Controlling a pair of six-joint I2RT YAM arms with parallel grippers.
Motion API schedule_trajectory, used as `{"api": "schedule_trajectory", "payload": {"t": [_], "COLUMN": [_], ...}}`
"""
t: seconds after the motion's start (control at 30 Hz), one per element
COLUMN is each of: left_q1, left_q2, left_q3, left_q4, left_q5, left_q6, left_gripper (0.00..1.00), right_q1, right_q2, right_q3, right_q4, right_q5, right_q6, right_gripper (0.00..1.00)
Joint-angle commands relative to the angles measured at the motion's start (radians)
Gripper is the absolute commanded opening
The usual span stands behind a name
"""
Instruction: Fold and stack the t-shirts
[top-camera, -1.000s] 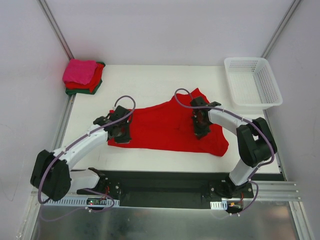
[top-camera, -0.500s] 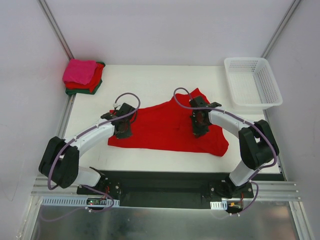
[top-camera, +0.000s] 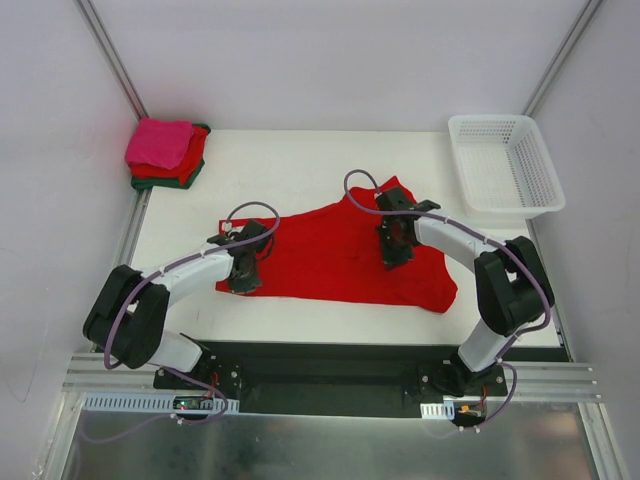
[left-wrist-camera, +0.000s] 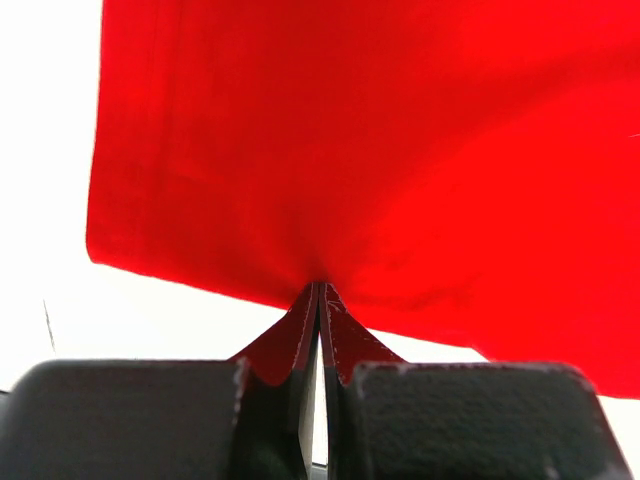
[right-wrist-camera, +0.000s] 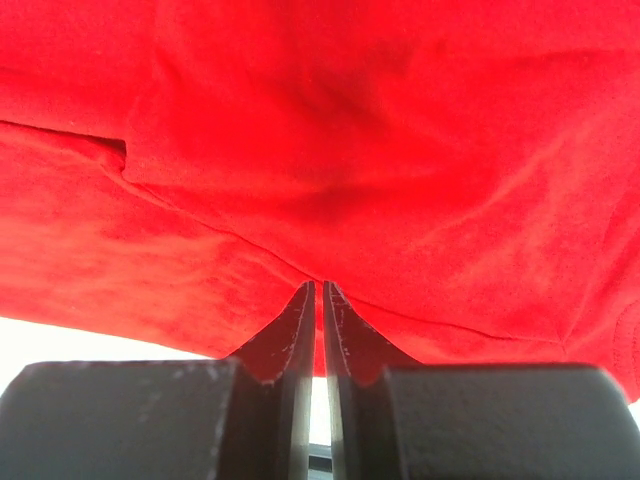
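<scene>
- A bright red cloth t-shirt (top-camera: 330, 255) lies spread out across the middle of the white surface (top-camera: 300, 160). It is wider than either arm, with one sleeve pointing toward the top of the overhead view.
- The left end effector (top-camera: 243, 275) sits at the shirt's left edge, left of centre in the overhead view.
- In the left wrist view, its two dark fingers (left-wrist-camera: 300, 340) are pressed together on a small pucker of red cloth. The fabric draws down into their tips, and bare white surface shows at the left and along the bottom.
- The right end effector (top-camera: 390, 260) is over the right half of the shirt, just right of centre in the overhead view.
- In the right wrist view, its fingers (right-wrist-camera: 295, 340) stand almost touching and hover empty just above the red cloth. Red fabric fills most of that frame, crossed by a seam and a fold.
- A stack of folded shirts (top-camera: 165, 152) sits at the upper left corner of the surface, well apart from the spread shirt. It has hot pink on top, red under that and dark green at the bottom.
- A white plastic lattice basket (top-camera: 505, 165) stands at the upper right corner of the surface, beyond the right arm.
</scene>
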Motion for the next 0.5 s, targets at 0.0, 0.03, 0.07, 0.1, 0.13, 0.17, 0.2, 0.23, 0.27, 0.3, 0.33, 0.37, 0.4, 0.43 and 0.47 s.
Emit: {"api": "schedule_trajectory", "payload": {"t": [0.0,0.03,0.07,0.1,0.13,0.17,0.2,0.23,0.27,0.3,0.33,0.37,0.4,0.43,0.47], "left_q1": [-0.004,-0.004,-0.004,-0.003,-0.004,-0.004,-0.004,-0.004,-0.004,-0.003,-0.004,-0.004,-0.004,-0.004,-0.006], "left_q2": [-0.054,-0.060,-0.068,-0.080,-0.090,-0.097,-0.114,-0.123,-0.131,-0.148,-0.154,-0.162,-0.180,-0.191,-0.200], "left_q3": [-0.061,-0.072,-0.091,-0.101,-0.108,-0.124,-0.131,-0.138,-0.153,-0.158,-0.164,-0.176,-0.184,-0.191,-0.210], "left_q4": [-0.038,-0.039,-0.038,-0.041,-0.042,-0.045,-0.051,-0.057,-0.059,-0.059,-0.061,-0.065,-0.065,-0.068,-0.067], "left_q5": [0.021,0.024,0.026,0.026,0.024,0.024,0.021,0.021,0.023,0.047,0.054,0.061,0.066,0.076,0.081], "left_q6": [-0.070,-0.076,-0.081,-0.087,-0.090,-0.093,-0.098,-0.101,-0.109,-0.119,-0.124,-0.130,-0.142,-0.149,-0.156], "left_gripper": [0.00,0.00,0.00,0.00,0.00,0.00,0.00,0.00,0.00,0.00,0.00,0.00,0.00,0.00,0.00], "right_q1": [0.009,0.012,0.010,0.012,0.012,0.013,0.015,0.015,0.015,0.016,0.015,0.015,0.016,0.015,0.016], "right_q2": [0.017,0.019,0.021,0.025,0.025,0.027,0.028,0.028,0.030,0.030,0.028,0.027,0.027,0.025,0.025], "right_q3": [0.039,0.042,0.043,0.043,0.045,0.046,0.046,0.048,0.048,0.048,0.048,0.048,0.048,0.048,0.048], "right_q4": [-0.003,-0.003,-0.001,-0.001,-0.001,-0.003,-0.003,-0.003,-0.004,-0.006,-0.006,-0.009,-0.009,-0.010,-0.015], "right_q5": [-0.009,-0.009,-0.009,-0.010,-0.009,-0.010,-0.010,-0.009,-0.009,-0.009,-0.009,-0.010,-0.002,-0.001,0.001], "right_q6": [-0.005,-0.005,-0.005,-0.005,-0.006,-0.006,-0.006,-0.006,-0.008,-0.008,-0.009,-0.008,-0.009,-0.009,-0.009], "right_gripper": [0.10,0.10,0.10,0.10,0.10,0.10,0.10,0.10,0.10,0.10,0.10,0.10,0.10,0.10,0.10]}}
